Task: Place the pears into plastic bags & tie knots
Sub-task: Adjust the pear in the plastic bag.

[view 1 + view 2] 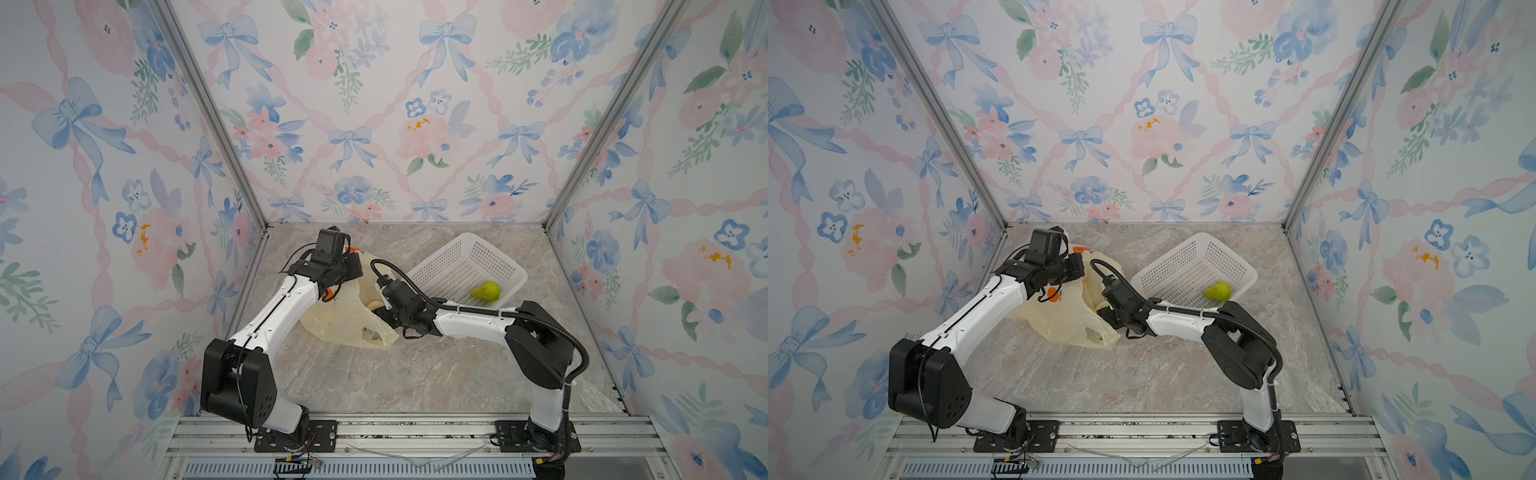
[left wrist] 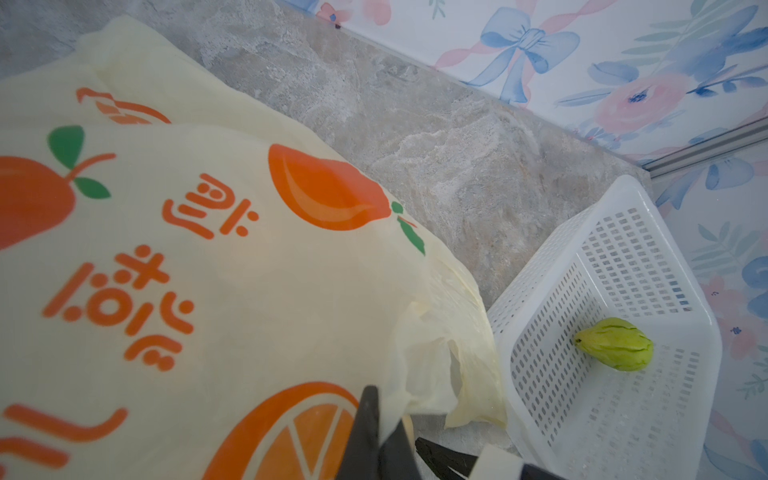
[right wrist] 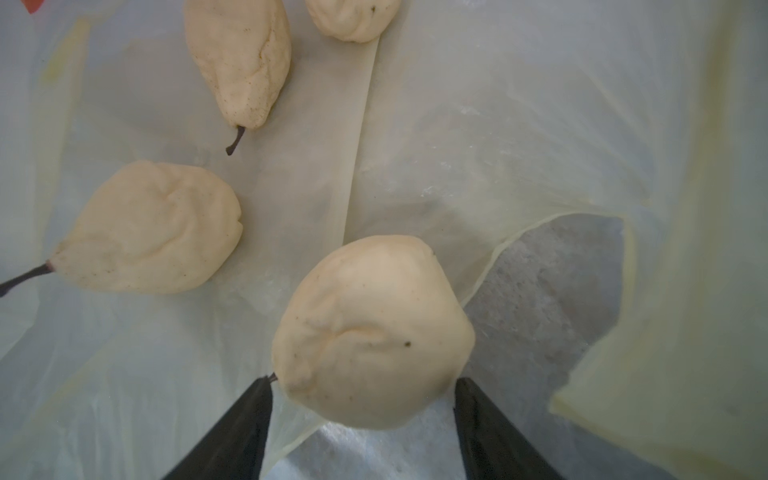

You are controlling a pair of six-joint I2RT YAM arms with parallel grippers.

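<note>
Left gripper: jaws together, pinching the printed film of the bag at its raised far edge, so the mouth stands open toward the right arm.

Bag: pale yellow, orange fruit prints, lying on the marble table left of centre. The right wrist view looks into it: three cream pears lie apart on the inner film.

Right gripper: at the bag mouth, jaws standing wide. A fourth cream pear sits between the fingertips, across the bag's rim, with each tip against one flank. Cannot tell whether this is a firm grip or mere contact.

White perforated basket: right of the bag and just beside it. The green pear lies on its side in the near corner, alone.
</note>
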